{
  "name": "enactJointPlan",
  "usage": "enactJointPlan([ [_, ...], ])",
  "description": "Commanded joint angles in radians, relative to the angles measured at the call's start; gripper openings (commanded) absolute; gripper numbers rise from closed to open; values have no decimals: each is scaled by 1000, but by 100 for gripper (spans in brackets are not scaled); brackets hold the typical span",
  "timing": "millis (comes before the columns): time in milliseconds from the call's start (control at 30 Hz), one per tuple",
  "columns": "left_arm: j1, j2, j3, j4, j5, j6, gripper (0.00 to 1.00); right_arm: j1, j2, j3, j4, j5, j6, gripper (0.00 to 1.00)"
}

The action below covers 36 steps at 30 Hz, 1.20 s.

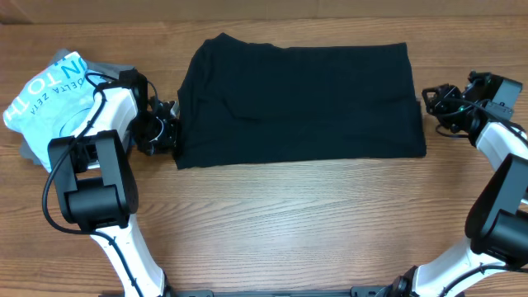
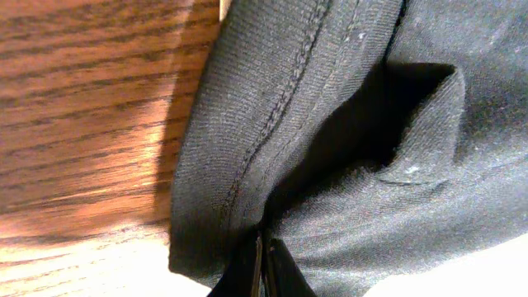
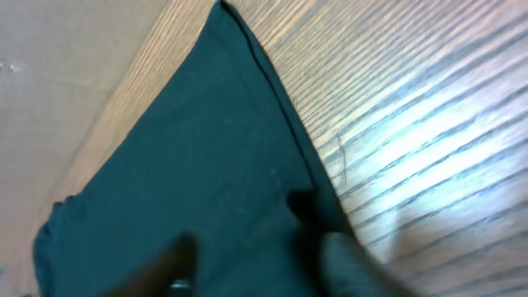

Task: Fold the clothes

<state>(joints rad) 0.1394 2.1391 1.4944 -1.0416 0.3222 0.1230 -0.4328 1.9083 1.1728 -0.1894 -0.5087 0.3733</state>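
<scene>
Left pincer (image 1: pixel 172 125): jaws pressed together, with black fabric nipped between the tips, low on the worktop (image 1: pixel 289 231).
Right pincer (image 1: pixel 431 101): the fingers stand apart in the blurred wrist view, with nothing gripped between them.
Black T-shirt (image 1: pixel 297 99): lies flat as a wide folded rectangle between the two pincers. It reaches from the left pincer's tips across to just beside the right pincer.
Shirt at the left pincer: the stitched hem runs up and away from the closed tips. A loose fold of fabric rises just beyond them, off to one side.
Shirt at the right pincer: the side edge lies under and just ahead of the parted fingers. Whether they touch the cloth cannot be told. One corner of the shirt points away in front of the pincer.
Worktop at the pincers: wood grain shows on the outer side of each pincer, past the shirt's edge.
Light blue shirt (image 1: pixel 49 95): crumpled, with dark blue lettering, behind the left pincer on the far side of its arm, apart from the black T-shirt.
Grey garment (image 1: pixel 29 153): peeks out from under the light blue shirt.
</scene>
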Motion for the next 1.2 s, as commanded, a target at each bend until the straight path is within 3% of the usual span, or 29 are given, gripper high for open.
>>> enactJointPlan([
  [0, 4, 5, -5, 10, -7, -3, 4, -15, -34, 27, -25, 18, -10, 67],
  [100, 3, 5, -5, 10, -7, -3, 5, -48, -34, 27, -104, 18, -13, 68],
  [267, 3, 5, -5, 10, -7, -3, 9, -103, -34, 27, -344, 88, -40, 57],
  [333, 3, 5, -5, 10, -7, -3, 9, -115, -34, 25, -424, 127, -40, 57],
  [567, 3, 5, -5, 9, -7, -3, 8, -74, -33, 3, -504, 128, -86, 54],
  [600, 3, 5, -5, 8, -7, -3, 8, -64, -33, -8, -489, 127, -85, 52],
  [700, 3, 5, -5, 5, -8, -3, 8, -43, -33, -28, -465, 128, -85, 26],
  [833, 3, 5, -5, 5, -8, -3, 6, -42, -34, -32, -463, 137, -85, 6],
  [1167, 6, 5, -5, -2, -63, 13, 4, -139, -34, 17, -541, 133, -85, 4],
])
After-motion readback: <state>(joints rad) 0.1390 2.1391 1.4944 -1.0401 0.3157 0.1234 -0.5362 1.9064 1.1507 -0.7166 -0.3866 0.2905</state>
